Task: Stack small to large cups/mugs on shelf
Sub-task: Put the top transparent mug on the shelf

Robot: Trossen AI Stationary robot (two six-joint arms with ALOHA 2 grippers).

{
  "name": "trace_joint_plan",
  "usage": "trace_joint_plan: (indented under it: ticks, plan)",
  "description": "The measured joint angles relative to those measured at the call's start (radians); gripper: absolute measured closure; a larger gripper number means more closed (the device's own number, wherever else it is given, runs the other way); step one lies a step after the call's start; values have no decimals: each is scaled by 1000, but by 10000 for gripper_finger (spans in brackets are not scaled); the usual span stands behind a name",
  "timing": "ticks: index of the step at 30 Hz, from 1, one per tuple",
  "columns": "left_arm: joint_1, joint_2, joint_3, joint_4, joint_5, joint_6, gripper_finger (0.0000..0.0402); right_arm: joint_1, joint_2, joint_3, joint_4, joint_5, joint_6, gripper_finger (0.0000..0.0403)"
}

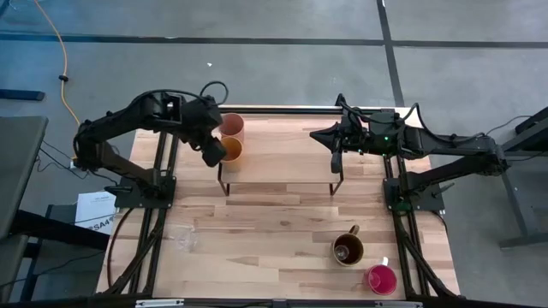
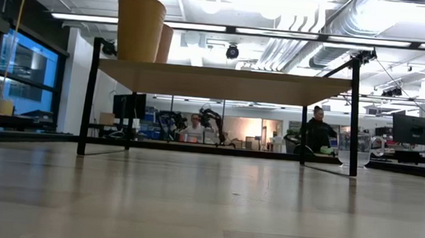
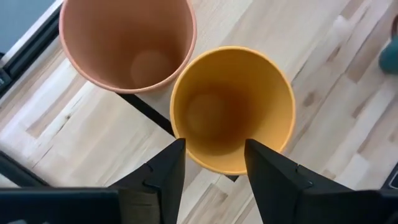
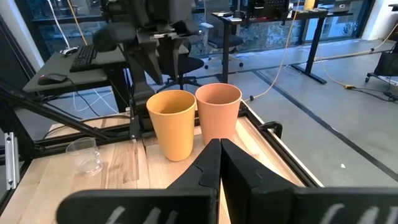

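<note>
Yellow-orange cup [image 1: 232,151] stands on the shelf [image 1: 282,162] at its left end, touching or just beside the peach tumbler [image 1: 232,127] on its far side. Your left gripper [image 3: 211,158] hovers directly over the yellow cup with its fingers parted about the rim, holding nothing, so you appear to be finishing this placement. Your right gripper [image 4: 216,155] waits at the shelf's right end, fingers pressed together and empty. By my judgement two cups are placed. Next, lift the left arm straight up without brushing either cup, then go for the brown handled mug [image 1: 348,250], red-pink cup [image 1: 381,279] or clear glass mug [image 1: 185,240] on the near table [image 1: 274,222].
</note>
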Motion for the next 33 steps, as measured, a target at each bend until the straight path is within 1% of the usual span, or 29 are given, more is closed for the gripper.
trace_joint_plan:
  ticks: [3,5,10,15,18,20,22,24,27,28,30,33]
  plan:
    - [-1,-25,0,32,0,0,250,0,0,0,0,0,0,402]
    - [-1,-54,0,94,0,0,250,0,0,0,7,0,-1,402]
    - [-1,-157,0,373,-12,39,250,0,0,0,106,12,-6,402]
    - [-1,-234,-6,690,-11,175,250,0,0,0,245,29,-74,402]
    - [-1,-273,-56,842,-4,241,257,0,0,0,293,29,-97,402]
    - [-1,-303,-126,944,0,270,273,0,0,0,299,29,-95,402]
    - [-1,-341,-223,1068,11,270,297,0,0,0,299,29,-95,402]
    - [-1,-391,-345,1204,54,247,331,1,0,0,300,29,-95,402]
    - [-1,-472,-532,1396,108,175,386,1,0,0,301,24,-72,402]
    - [-1,-499,-586,1446,123,152,393,1,0,0,302,24,-62,402]
    - [-1,-556,-684,1532,142,102,387,1,0,0,302,23,-40,402]
    - [-1,-635,-784,1606,167,65,387,1,0,0,302,23,-6,402]
